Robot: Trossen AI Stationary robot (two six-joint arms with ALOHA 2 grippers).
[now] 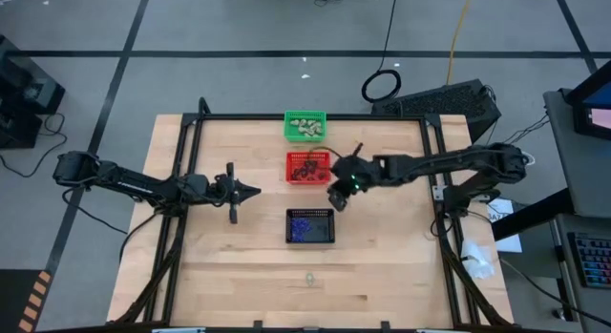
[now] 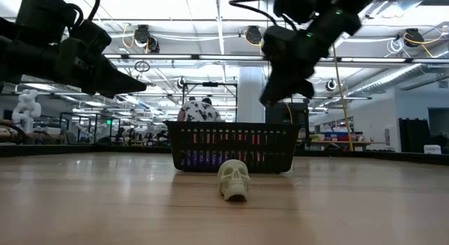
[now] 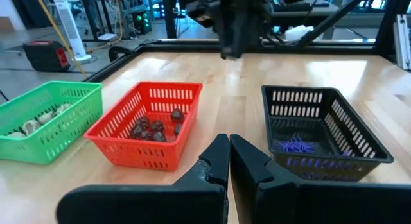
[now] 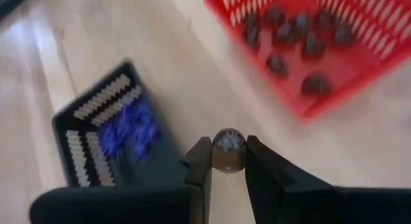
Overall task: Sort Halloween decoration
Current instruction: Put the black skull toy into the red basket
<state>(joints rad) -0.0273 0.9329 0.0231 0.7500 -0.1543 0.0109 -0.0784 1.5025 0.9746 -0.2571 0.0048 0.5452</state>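
My right gripper (image 4: 228, 150) hangs above the bare wood between the red basket (image 1: 307, 167) and the black basket (image 1: 310, 226), shut on a small dark round trinket (image 4: 228, 144). The red basket holds several dark brown trinkets (image 4: 302, 38). Purple ones (image 4: 131, 128) lie in the black basket, and pale cream ones (image 1: 305, 128) in the green basket (image 1: 305, 125). One cream skull (image 2: 233, 179) lies on the table near its front edge. My left gripper (image 3: 229, 144) waits shut at the table's left, pointing toward the baskets. My right gripper pinches the dark trinket by its two opposite sides (image 4: 218, 147) between its fingertips (image 4: 200, 153). The fingers slant downward from the table's right side. The trinket is lifted clear of the table and of both baskets.
The three baskets stand in a row from the far edge toward the middle: green, red, black. Bare wood lies left and right of them and along the near edge, where the skull (image 1: 310, 278) lies. A black frame (image 1: 191, 123) rims the table.
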